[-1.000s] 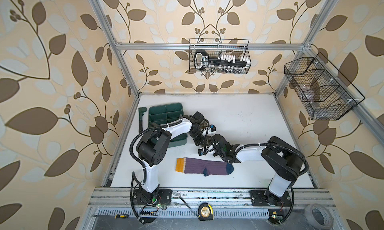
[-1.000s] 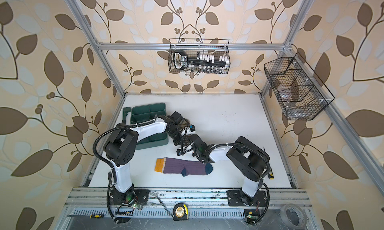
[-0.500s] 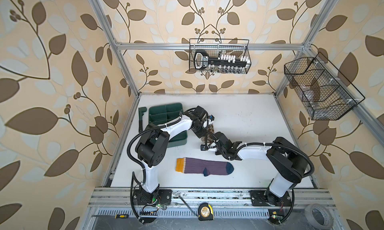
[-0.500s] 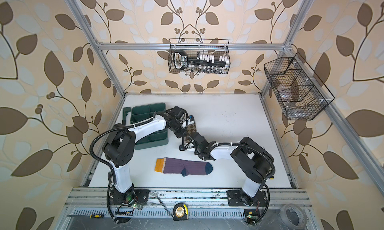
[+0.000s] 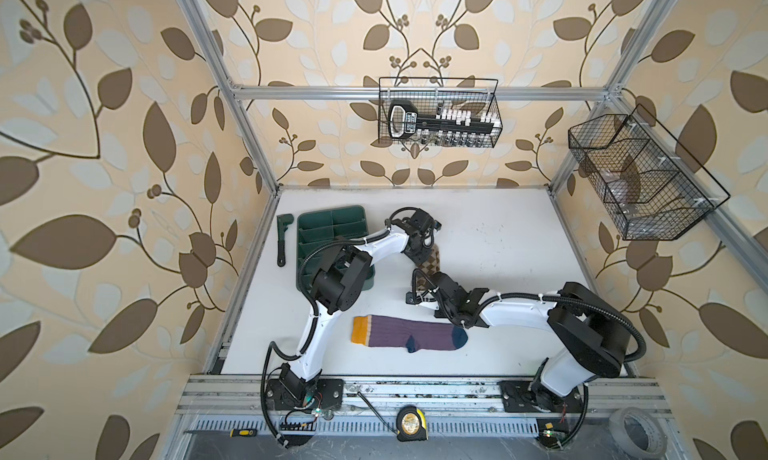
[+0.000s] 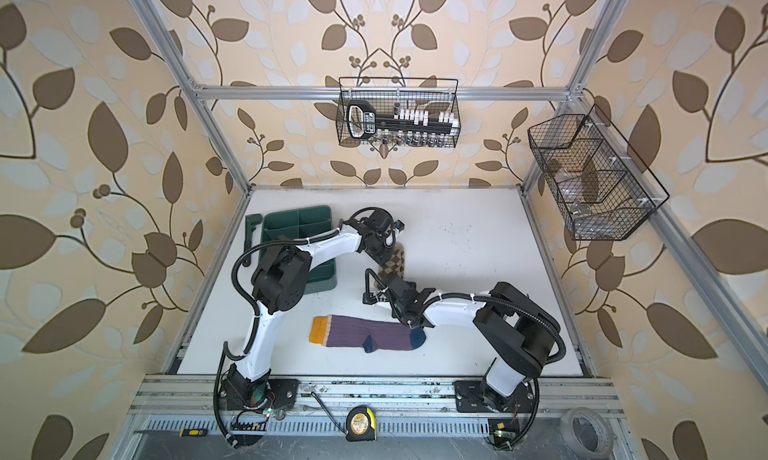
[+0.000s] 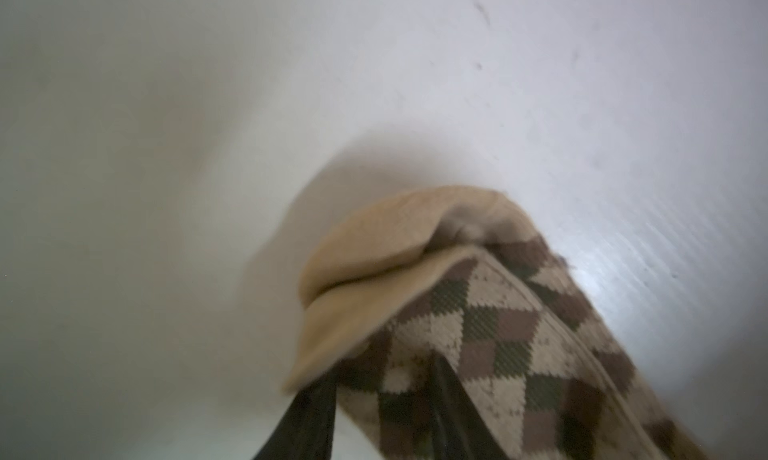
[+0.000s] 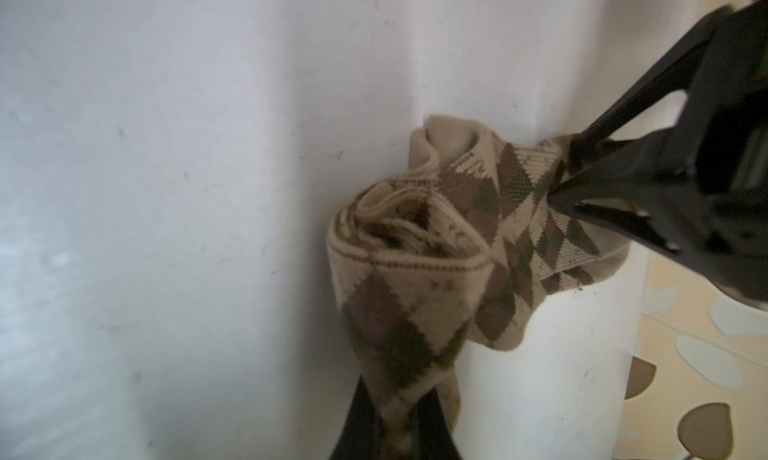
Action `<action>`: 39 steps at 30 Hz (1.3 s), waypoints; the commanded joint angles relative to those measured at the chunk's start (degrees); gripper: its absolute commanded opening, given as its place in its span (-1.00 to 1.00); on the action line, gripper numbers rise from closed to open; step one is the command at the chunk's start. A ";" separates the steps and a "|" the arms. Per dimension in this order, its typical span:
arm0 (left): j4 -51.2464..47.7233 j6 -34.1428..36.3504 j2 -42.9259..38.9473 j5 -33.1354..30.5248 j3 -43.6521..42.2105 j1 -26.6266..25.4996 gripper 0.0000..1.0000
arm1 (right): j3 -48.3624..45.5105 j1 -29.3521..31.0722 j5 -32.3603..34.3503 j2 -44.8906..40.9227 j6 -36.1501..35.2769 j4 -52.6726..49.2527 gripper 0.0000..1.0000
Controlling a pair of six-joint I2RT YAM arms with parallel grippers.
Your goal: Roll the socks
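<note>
Within leaf-patterned walls [image 5: 124, 146], a white tabletop [image 5: 498, 245] bears a purple sock [image 5: 409, 337].

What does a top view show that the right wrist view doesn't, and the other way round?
Only a top view: the purple sock lying flat, the green tray, the tape measure. Only the right wrist view: the curl in the argyle sock, and the left gripper part open over it and the right gripper pinching it, seen up close. Both: the argyle sock held in the right gripper, and the white table.
</note>
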 commanded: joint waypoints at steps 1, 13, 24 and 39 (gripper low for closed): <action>0.25 -2.49 -1.43 -0.89 0.44 -0.47 -0.23 | 4.38 -0.78 -7.85 -0.15 3.84 -15.02 -1.00; 20.14 -3.98 -33.44 -20.41 -14.39 0.08 0.05 | 15.02 -5.45 -21.04 5.47 4.38 -32.22 -1.00; 16.22 3.48 -67.30 -5.76 -32.64 3.42 0.98 | 26.67 -11.30 -31.90 15.83 -0.11 -44.09 -1.00; 15.85 33.57 -65.84 -21.20 -57.45 -21.86 0.87 | 37.30 -17.33 -34.92 25.86 -1.89 -49.79 -1.00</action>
